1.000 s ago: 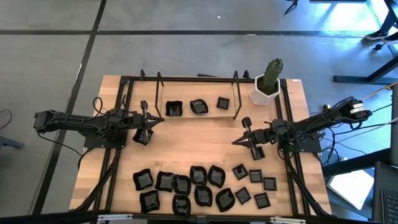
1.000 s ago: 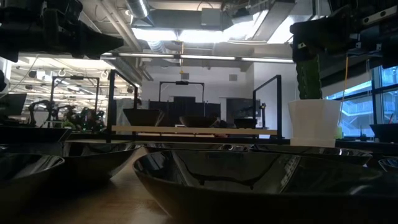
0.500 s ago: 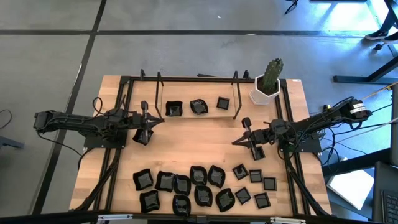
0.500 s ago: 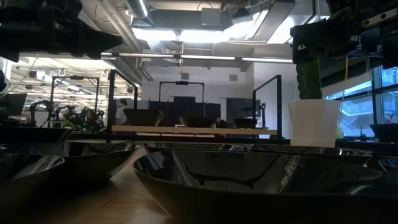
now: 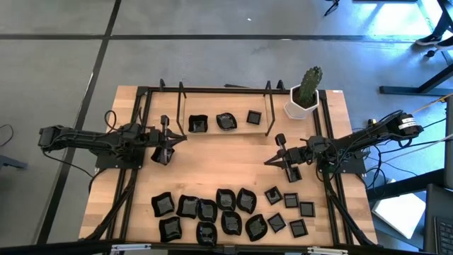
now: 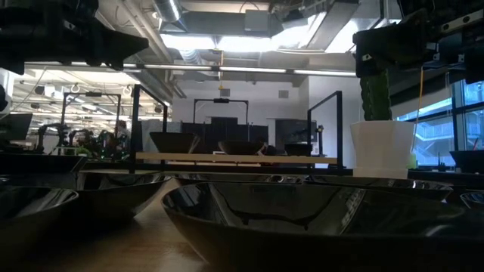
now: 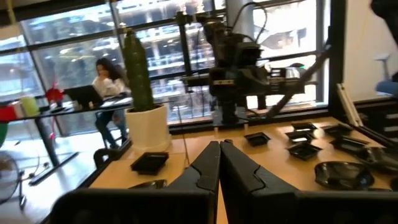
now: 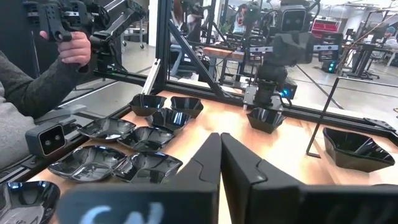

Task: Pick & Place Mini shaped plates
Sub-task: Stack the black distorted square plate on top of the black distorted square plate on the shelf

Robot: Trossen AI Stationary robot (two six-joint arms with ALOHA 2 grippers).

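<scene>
Many glossy black mini plates lie flat in a cluster along the table's near edge, wavy and leaf-like ones to the left, small squares to the right. Three more plates sit on a low shelf at the far side. My left gripper hovers shut left of the middle, pointing right, and holds nothing. My right gripper hovers shut right of the middle, pointing left, also without a load. One wavy plate shows below the left arm.
A white hexagonal pot with a green cactus stands at the far right corner. A black frame rims the table and holds the shelf. Bare wood lies between the grippers. A person's hand grips a controller beyond the near edge.
</scene>
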